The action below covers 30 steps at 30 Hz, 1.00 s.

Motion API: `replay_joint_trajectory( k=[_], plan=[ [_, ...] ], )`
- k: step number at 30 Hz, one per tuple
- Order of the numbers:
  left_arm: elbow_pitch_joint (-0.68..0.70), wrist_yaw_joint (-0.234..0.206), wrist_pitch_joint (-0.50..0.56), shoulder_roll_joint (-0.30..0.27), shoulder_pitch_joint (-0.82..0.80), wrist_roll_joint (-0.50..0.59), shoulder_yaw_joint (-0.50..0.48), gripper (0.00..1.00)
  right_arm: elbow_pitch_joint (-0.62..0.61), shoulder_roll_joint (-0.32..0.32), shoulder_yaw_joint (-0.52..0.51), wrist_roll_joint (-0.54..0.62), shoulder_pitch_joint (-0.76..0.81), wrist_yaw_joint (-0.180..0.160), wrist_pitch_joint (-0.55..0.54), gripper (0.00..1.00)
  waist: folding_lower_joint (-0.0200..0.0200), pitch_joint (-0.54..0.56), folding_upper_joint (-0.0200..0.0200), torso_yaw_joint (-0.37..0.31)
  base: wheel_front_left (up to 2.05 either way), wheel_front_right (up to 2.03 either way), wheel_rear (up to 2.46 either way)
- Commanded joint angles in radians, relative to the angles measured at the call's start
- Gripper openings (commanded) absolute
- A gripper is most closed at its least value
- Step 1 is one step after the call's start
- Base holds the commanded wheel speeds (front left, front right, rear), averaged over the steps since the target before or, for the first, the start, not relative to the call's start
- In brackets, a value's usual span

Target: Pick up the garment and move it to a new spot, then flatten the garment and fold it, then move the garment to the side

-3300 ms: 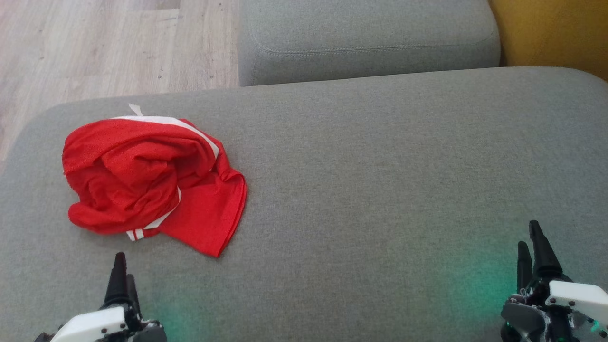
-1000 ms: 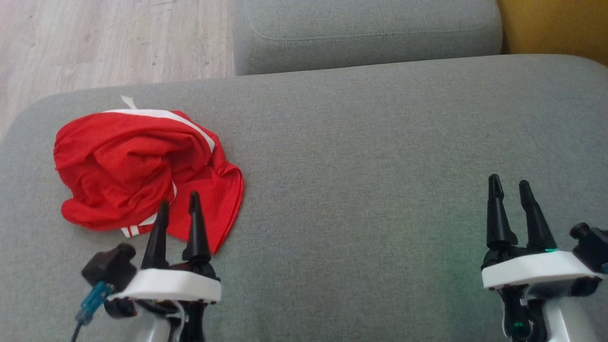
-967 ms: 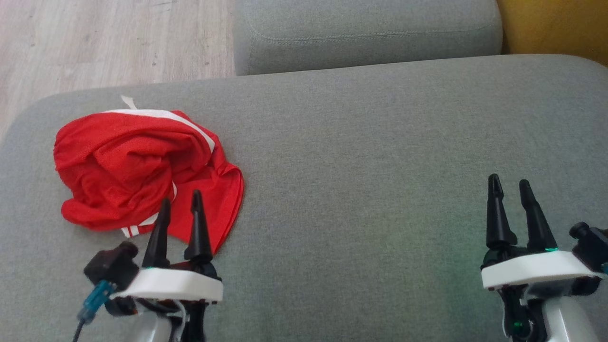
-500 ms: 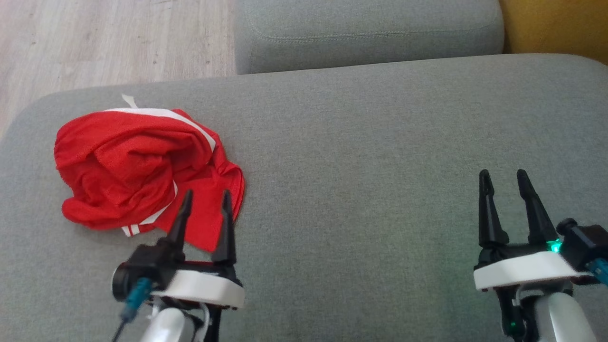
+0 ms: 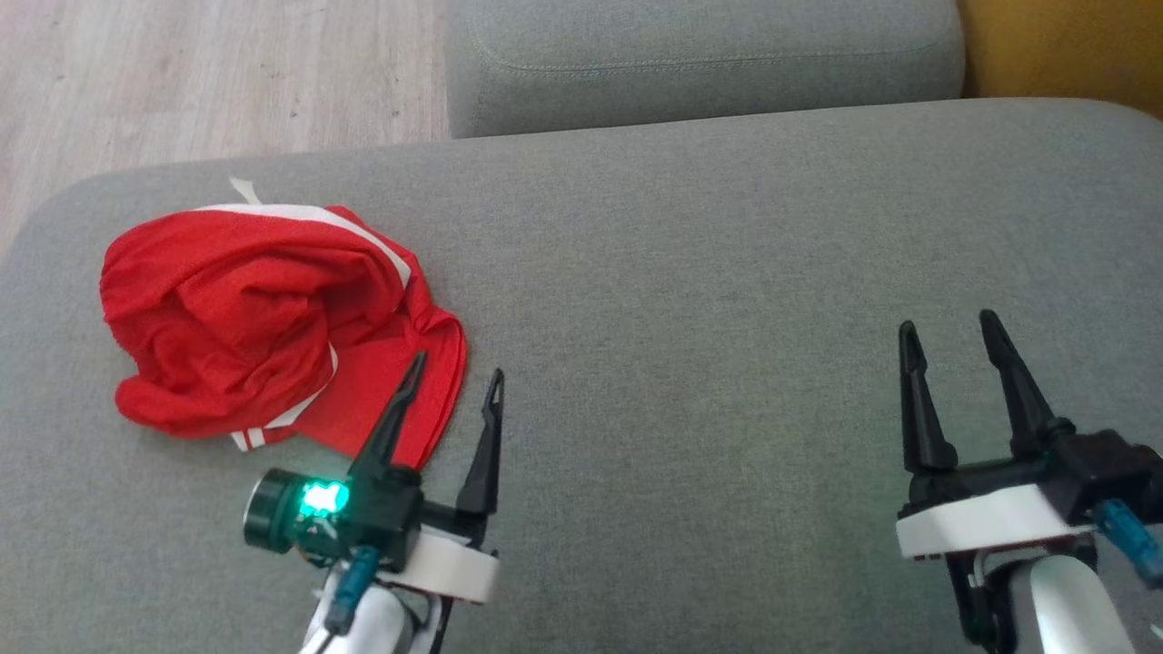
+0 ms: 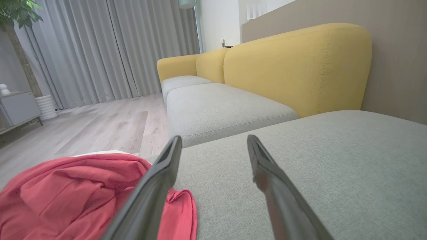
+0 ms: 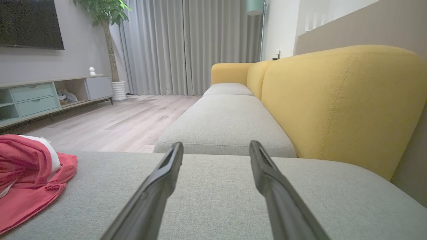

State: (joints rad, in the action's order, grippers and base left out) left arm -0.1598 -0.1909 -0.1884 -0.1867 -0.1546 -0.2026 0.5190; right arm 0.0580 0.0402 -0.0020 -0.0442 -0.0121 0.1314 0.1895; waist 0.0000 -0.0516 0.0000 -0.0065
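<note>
Crumpled garment (image 5: 263,327) beside left gripper (image 5: 452,374)

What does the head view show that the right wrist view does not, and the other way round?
Head view, not right wrist view: the left claw, open, close to the right edge of the red garment, and the garment's whole crumpled outline with its white stripes.
Right wrist view, not head view: the grey curtains, the potted plant, the dark screen on the wall and the low cabinet.
Both: the garment lying on the grey cushion, the open right claw apart from it, and the wood floor.
</note>
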Motion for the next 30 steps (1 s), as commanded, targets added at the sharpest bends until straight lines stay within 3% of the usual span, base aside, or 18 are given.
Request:
replay_joint_trajectory(
  k=[1, 4, 10, 15, 24, 30],
  plan=[
    [0.024, -0.018, -0.017, -0.017, -0.061, 0.033, -0.007, 1.00, -0.046, 0.009, 0.030, 0.035, -0.047, -0.001, 0.016, 1.00, 0.0000, -0.001, 0.0000, 0.003, 0.00, 0.00, 0.00],
    [0.020, -0.033, -0.026, -0.016, -0.067, 0.041, 0.010, 1.00, -0.046, 0.009, 0.034, 0.038, -0.047, -0.001, 0.025, 1.00, 0.0000, -0.004, 0.0000, 0.007, 0.00, 0.00, 0.00],
    [0.069, -0.045, -0.044, 0.028, -0.038, -0.038, -0.071, 1.00, -0.039, 0.009, 0.028, 0.007, -0.043, -0.001, 0.043, 1.00, 0.0000, -0.010, 0.0000, 0.013, 0.00, 0.00, 0.00],
    [0.079, -0.009, -0.059, 0.058, -0.005, -0.042, -0.140, 1.00, 0.012, 0.010, 0.017, -0.154, -0.033, -0.001, 0.057, 1.00, 0.0000, -0.011, 0.0000, 0.014, 0.00, 0.00, 0.00],
    [-0.046, 0.066, -0.073, 0.104, 0.027, -0.026, -0.210, 1.00, 0.075, 0.010, 0.040, -0.156, -0.037, -0.001, 0.072, 1.00, 0.0000, -0.008, 0.0000, 0.010, 0.00, 0.00, 0.00],
    [-0.060, 0.087, -0.073, 0.119, 0.021, -0.011, -0.236, 1.00, 0.102, 0.010, 0.032, -0.157, -0.041, -0.001, 0.072, 1.00, 0.0000, -0.005, 0.0000, 0.012, 0.00, 0.00, 0.00]
  ],
)
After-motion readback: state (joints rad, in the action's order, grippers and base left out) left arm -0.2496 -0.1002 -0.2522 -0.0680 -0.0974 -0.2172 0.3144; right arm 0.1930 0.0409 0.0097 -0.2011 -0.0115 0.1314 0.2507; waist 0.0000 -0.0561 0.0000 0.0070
